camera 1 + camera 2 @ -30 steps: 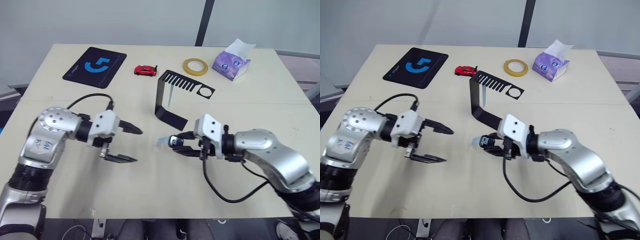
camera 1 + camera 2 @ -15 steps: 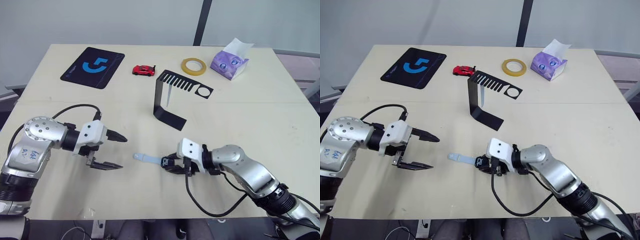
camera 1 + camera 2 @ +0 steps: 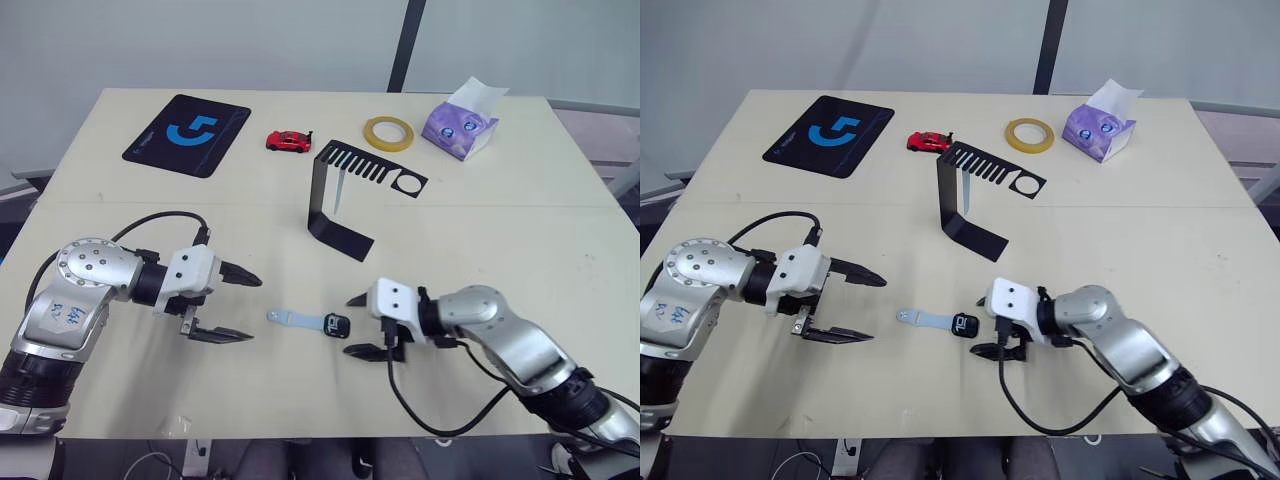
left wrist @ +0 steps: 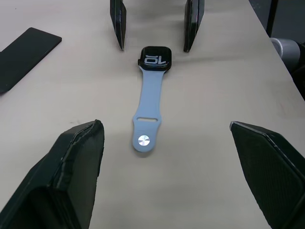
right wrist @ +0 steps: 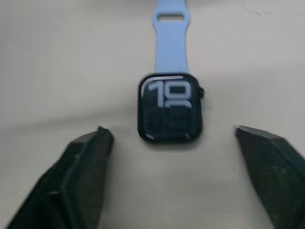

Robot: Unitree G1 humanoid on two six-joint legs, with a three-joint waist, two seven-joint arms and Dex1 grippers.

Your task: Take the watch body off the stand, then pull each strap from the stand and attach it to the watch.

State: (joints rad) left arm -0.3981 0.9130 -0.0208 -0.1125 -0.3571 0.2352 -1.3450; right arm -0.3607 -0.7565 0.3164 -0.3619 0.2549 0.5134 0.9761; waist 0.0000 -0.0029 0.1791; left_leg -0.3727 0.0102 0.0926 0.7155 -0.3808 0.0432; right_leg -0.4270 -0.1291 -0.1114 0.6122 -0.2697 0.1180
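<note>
Released since half a second ago, the small dark rounded-square watch body [image 3: 338,325] now lies flat on the pale beige tabletop [image 3: 480,210], screen up with pale marks showing, and the right hand [image 3: 358,325] has let go of it: its two black fingers [image 5: 83,167] stand spread apart just beside the case, one on each side, touching nothing. One light blue-grey flexible strap [image 3: 297,318] is joined to the watch body and stretches from it toward the left hand [image 3: 245,307], ending in a round silver stud. That left hand has edged a little nearer the watch and hovers low over the tabletop with its fingers wide apart and empty, the strap's free end near but not between them. The second light blue-grey strap [image 3: 340,188] hangs from the slotted comb top of the black bent sheet-metal stand [image 3: 322,200], which sits upright on its flat foot farther back at mid-table, well apart from both hands. Along the far edge rest a black mouse pad with a blue logo [image 3: 188,134], a small red toy car [image 3: 288,141], a yellow roll of tape [image 3: 390,132] and a purple tissue pack [image 3: 462,123]. Behind the tabletop rises a plain pale grey wall [image 3: 200,40] crossed by a dark upright post [image 3: 408,45].
</note>
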